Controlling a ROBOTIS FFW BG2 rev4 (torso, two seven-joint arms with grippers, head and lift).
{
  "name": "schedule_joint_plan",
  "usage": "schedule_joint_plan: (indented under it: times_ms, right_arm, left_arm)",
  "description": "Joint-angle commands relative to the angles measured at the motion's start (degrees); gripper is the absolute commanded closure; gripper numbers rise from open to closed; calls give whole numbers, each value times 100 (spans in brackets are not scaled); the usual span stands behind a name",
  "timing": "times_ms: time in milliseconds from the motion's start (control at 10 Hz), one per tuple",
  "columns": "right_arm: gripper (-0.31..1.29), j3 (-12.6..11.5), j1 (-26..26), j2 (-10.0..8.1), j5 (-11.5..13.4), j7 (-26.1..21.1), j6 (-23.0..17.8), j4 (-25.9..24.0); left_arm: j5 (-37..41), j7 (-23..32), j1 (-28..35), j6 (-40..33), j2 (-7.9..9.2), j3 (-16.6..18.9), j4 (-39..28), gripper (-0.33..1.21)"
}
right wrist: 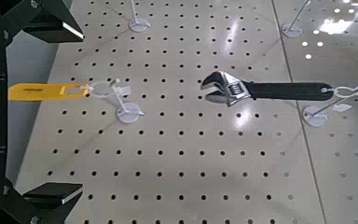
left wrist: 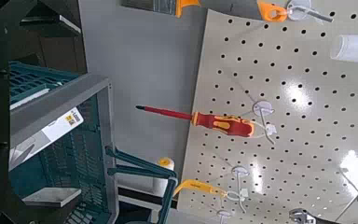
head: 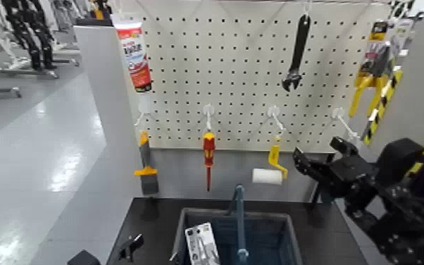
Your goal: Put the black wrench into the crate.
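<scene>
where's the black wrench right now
In the head view the black wrench hangs jaw-down from a hook high on the pegboard, right of centre, left of the yellow-handled pliers and above the raised right pincer.

Head view looks down on the pegboard [head: 257,77] from afar; both wrist views face it closer

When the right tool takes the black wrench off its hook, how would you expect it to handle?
The black wrench looks rigid, probably metal, so heavy for its slimness. Hanging freely from a pegboard hook, it may swing when touched. Its smooth handle might slip.
</scene>
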Motion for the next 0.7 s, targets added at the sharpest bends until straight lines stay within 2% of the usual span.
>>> schedule_joint_plan:
  times_ms: [100, 300, 500, 700]
  right_arm:
    - [17, 2, -485, 28, -87, 196, 278, 40]
    - [17, 46, -872, -7, -105, 372, 428, 84]
    - [17, 81, -1267, -16, -254, 495, 454, 207]
    - [17, 98, -1759, -69, -351, 873, 700, 365]
  left_arm:
    - [4, -35, -45, -1, -1, -23, 43, 10]
    - [4, -53, -72, 17, 8, -40, 51, 10]
    - [4, -61, -89, 17, 8, -58, 60, 10]
    - [4, -61, -89, 25, 8, -67, 60, 10]
